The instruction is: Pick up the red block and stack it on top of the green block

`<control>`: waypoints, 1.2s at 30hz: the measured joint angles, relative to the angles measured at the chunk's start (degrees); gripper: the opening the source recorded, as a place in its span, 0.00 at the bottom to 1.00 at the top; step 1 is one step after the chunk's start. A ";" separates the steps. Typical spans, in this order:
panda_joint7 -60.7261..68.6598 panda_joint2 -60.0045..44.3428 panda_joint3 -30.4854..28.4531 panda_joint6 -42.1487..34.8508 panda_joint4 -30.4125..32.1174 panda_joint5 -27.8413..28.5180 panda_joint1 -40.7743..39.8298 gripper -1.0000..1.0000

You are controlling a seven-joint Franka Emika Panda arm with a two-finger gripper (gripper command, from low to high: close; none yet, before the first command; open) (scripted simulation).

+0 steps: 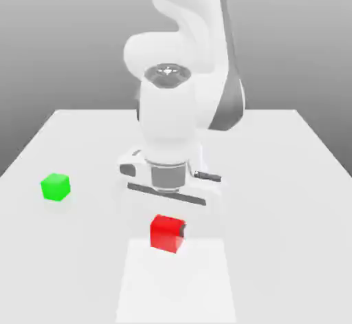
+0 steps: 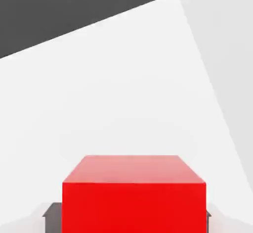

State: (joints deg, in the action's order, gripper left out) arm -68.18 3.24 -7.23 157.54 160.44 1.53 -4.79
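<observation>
The red block (image 1: pixel 167 233) sits directly under my hand near the table's front middle, and it looms large and close in the hand view (image 2: pixel 133 197). My gripper (image 1: pixel 168 236) (image 2: pixel 132 218) is shut on it, with a dark finger pad (image 2: pixel 51 212) pressed flat against each side. Whether the cube rests on the table or hangs just above it I cannot tell. The green block (image 1: pixel 56 186) stands alone on the table, well off to the exterior view's left and slightly farther back than the red one.
The white table (image 1: pixel 282 178) runs wide on both sides, with its edges at the exterior view's left and right. A paler strip (image 1: pixel 175 285) lies on its surface in front of the red block. My arm's base rises behind the hand.
</observation>
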 joint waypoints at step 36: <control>-26.36 2.86 -23.32 3.76 6.42 0.83 -34.22 0.00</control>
State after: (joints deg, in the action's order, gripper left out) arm -94.55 6.09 -30.55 161.29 166.86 2.36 -39.01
